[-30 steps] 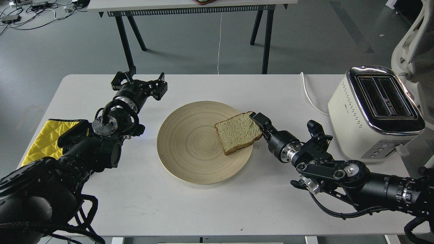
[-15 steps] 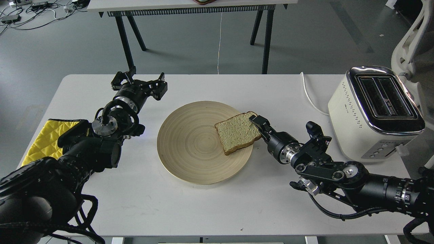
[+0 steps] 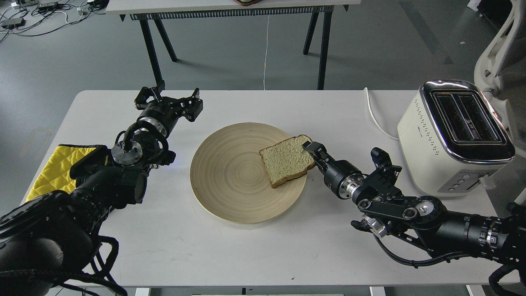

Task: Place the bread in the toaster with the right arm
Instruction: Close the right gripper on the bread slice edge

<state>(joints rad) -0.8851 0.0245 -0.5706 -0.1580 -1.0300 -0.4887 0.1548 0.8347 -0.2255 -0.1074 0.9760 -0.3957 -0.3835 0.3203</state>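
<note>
At the right edge of the slice of bread [image 3: 286, 160], the right gripper [image 3: 311, 149] sits low, its black fingers meeting the crust where the slice overhangs the rim of the round wooden plate [image 3: 230, 193]; from this angle I cannot tell whether they have clamped onto the crust or only touch it, since the lower finger, if there is one under the slice, is hidden. The bread lies flat on the plate's right half, rounded top pointing up and to the right, its long axis running from the plate's middle toward the gripper, so the fingers come at it edge-on, roughly along that axis. Behind the fingers the right arm [image 3: 411, 209] stretches back low over the white table [image 3: 287, 255] to the lower right corner. The toaster [image 3: 456, 135] stands farther right and behind that arm, well apart from the bread, its two black slots open upward and running away from the camera; the slice will likely have to be lifted, turned on edge and carried across the arm's own line to reach them. The left gripper [image 3: 170, 102] hovers at the far left of the table, its fingers spread and holding nothing, with a yellow quilted cloth [image 3: 53, 168] near its arm.
</note>
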